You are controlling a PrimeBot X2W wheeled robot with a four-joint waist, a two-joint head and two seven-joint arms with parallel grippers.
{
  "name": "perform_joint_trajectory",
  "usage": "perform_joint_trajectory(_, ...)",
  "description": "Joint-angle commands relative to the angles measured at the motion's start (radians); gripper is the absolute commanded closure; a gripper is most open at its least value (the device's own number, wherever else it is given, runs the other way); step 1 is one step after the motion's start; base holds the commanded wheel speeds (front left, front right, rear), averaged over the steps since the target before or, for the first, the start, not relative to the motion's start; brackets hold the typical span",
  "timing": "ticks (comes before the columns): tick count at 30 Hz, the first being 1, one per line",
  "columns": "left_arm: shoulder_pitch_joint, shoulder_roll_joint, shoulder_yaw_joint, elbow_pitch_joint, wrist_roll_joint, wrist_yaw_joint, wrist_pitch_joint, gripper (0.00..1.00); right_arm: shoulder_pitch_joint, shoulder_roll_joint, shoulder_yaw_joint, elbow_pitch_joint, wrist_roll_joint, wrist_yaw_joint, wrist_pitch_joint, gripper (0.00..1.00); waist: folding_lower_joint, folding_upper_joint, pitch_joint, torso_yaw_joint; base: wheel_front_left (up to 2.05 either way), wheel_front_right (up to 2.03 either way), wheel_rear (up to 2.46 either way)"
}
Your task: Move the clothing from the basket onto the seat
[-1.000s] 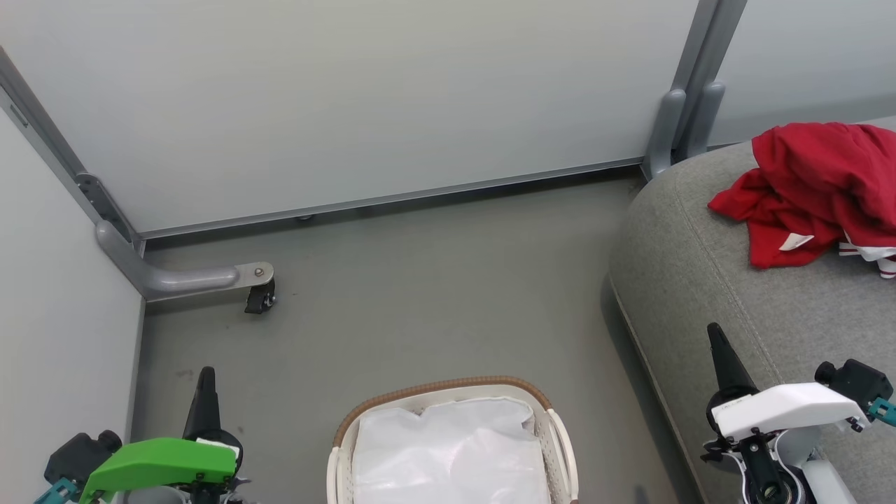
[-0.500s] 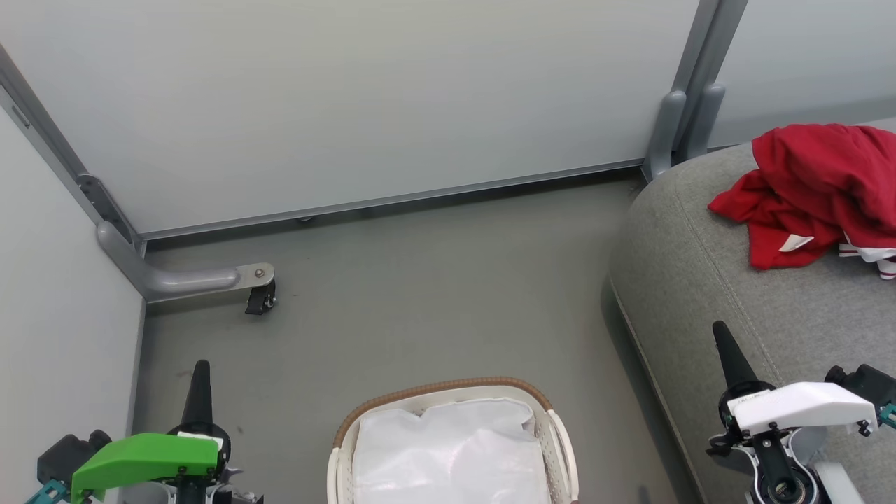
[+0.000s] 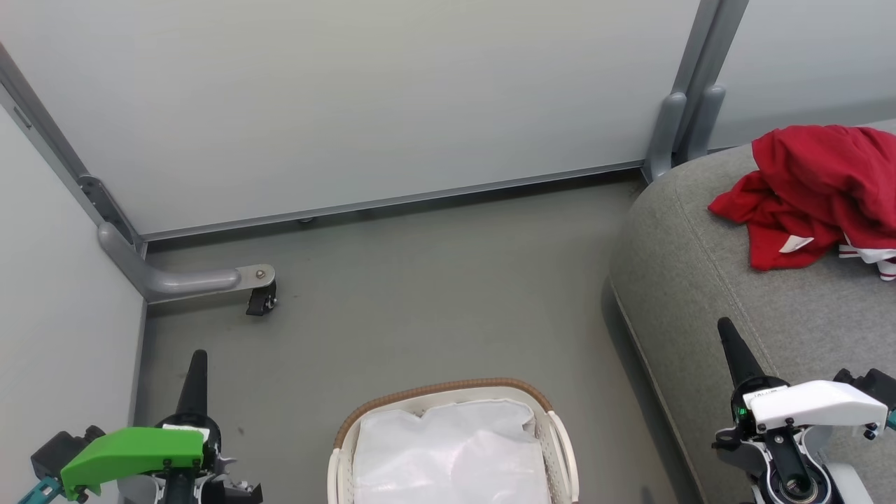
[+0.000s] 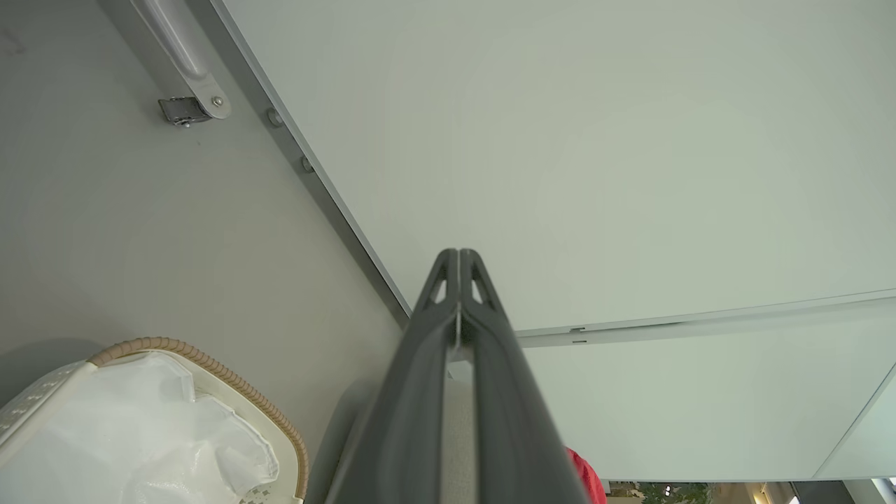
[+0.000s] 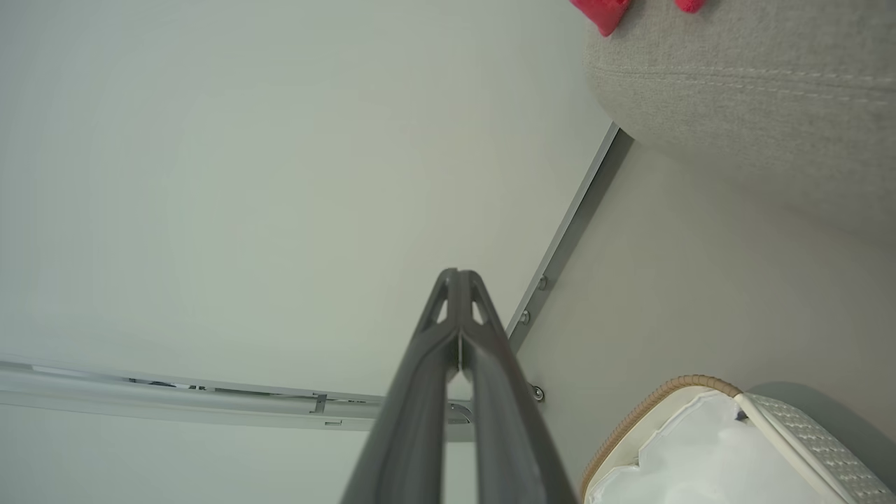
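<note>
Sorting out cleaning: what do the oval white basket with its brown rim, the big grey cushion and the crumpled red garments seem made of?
Oval white basket: likely smooth hard plastic, wall perforated; brown rim looks woven, perhaps rattan or cord.
Big grey cushion: matte woven upholstery, visible weave and stitched seams.
Crumpled red garments: soft matte fabric, draping in folds; fibre unclear.

Bottom centre of the head view: basket (image 3: 448,389) on the floor (image 3: 434,280), liner (image 3: 448,455) inside. Right side: seat (image 3: 700,294), clothing (image 3: 805,182) on it at upper right, well apart from basket. Mid left: caster (image 3: 260,302) by the wall (image 3: 350,105). Lower left: left pincer (image 3: 197,358). Lower right: right pincer (image 3: 725,327), over the seat.
</note>
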Motion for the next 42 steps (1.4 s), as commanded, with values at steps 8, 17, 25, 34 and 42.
perform_joint_trajectory(8, -0.029, 0.005, 0.014, -0.013, -0.077, -0.007, 0.024, 1.00, 0.007, -0.006, -0.012, -0.017, 0.085, 0.000, 0.023, 1.00, 0.0000, 0.0000, -0.002, 0.001, 0.00, 0.00, 0.00)
perform_joint_trajectory(17, -0.034, 0.006, 0.023, -0.019, -0.139, -0.010, 0.043, 1.00, 0.009, -0.007, -0.022, -0.024, 0.158, -0.001, 0.042, 1.00, 0.0000, 0.0000, -0.004, 0.001, 0.00, 0.00, 0.00)
perform_joint_trajectory(25, -0.037, 0.006, 0.031, -0.024, -0.189, -0.012, 0.058, 1.00, 0.011, -0.007, -0.029, -0.029, 0.217, -0.001, 0.057, 1.00, 0.0000, 0.0000, -0.005, 0.002, 0.00, 0.00, 0.00)
perform_joint_trajectory(34, -0.044, 0.006, 0.039, -0.028, -0.241, -0.013, 0.073, 1.00, 0.013, -0.008, -0.036, -0.034, 0.279, 0.000, 0.073, 1.00, 0.0000, 0.0000, -0.007, 0.002, 0.00, 0.00, 0.00)
perform_joint_trajectory(42, -0.042, 0.007, 0.042, -0.029, -0.269, -0.015, 0.083, 1.00, 0.015, -0.008, -0.040, -0.037, 0.311, -0.001, 0.082, 1.00, 0.0000, 0.0000, -0.008, 0.003, 0.00, 0.00, 0.00)
